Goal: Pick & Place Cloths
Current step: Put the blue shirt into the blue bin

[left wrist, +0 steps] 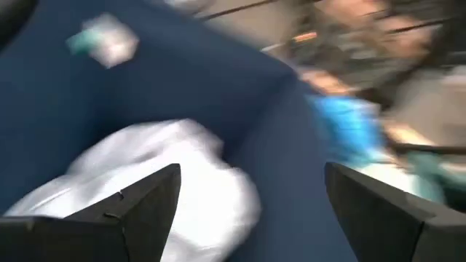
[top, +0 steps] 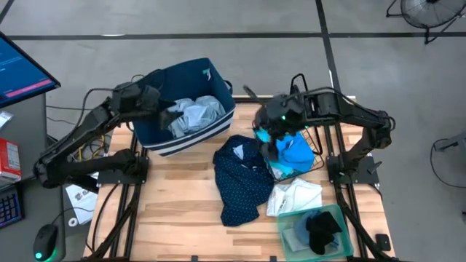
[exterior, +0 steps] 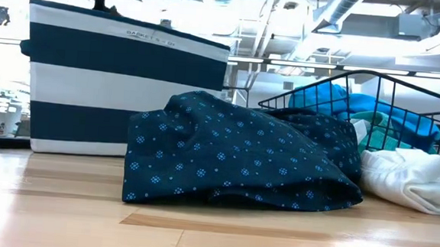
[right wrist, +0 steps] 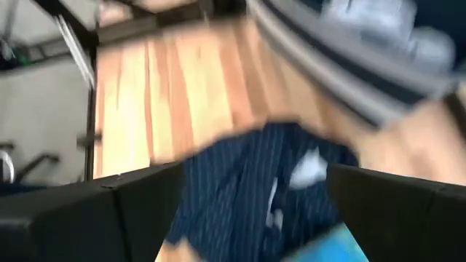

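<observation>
The high view is showing the left tool [top: 169,110] hovering spread over the striped navy fabric bin [top: 156,138]. The right tool [top: 271,142], also spread, is hanging beside the dotted navy cloth [top: 244,178]. Bare wooden table [top: 175,200] is lying open in front.

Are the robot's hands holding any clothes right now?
No. The left gripper is open above the navy striped fabric bin; the right gripper is open and empty.

Even overhead light, soft shadows — both wrist views motion-blurred; low view backlit, glare on wooden table [exterior: 221,231].
</observation>
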{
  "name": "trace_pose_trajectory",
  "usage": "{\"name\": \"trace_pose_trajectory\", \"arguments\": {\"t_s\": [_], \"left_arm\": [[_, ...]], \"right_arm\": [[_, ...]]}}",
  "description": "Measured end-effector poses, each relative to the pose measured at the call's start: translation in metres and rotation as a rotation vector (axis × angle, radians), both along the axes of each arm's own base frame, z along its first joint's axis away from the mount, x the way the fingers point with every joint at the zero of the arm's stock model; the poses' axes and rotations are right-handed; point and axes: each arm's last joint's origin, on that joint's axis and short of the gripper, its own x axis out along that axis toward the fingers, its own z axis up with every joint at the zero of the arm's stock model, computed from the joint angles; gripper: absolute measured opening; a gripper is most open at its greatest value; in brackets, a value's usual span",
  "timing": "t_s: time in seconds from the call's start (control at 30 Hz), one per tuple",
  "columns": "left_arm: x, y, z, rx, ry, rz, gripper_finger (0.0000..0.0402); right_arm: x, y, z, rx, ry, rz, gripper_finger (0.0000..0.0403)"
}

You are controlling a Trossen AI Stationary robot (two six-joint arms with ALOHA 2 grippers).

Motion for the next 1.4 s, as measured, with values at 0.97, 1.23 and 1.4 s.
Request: {"name": "trace_pose_trajectory", "arguments": {"t_s": [0.97, 1.23, 1.4], "left_arm": [[0.123, -0.129, -0.037, 0.215, 0.086, -0.588, 0.0324], [0.152, -0.163, -0.085, 0.263, 0.278, -0.605, 0.0324], [0.166, -0.170, -0.107, 0.272, 0.334, -0.605, 0.0324]], "right_arm": [[-0.055, 0.135, -0.014, 0.250, 0.275, 0.028, 0.0325], [-0.065, 0.151, -0.013, 0.246, 0.260, 0.009, 0.0325], [-0.068, 0.156, -0.013, 0.234, 0.251, 0.009, 0.0325]]}}
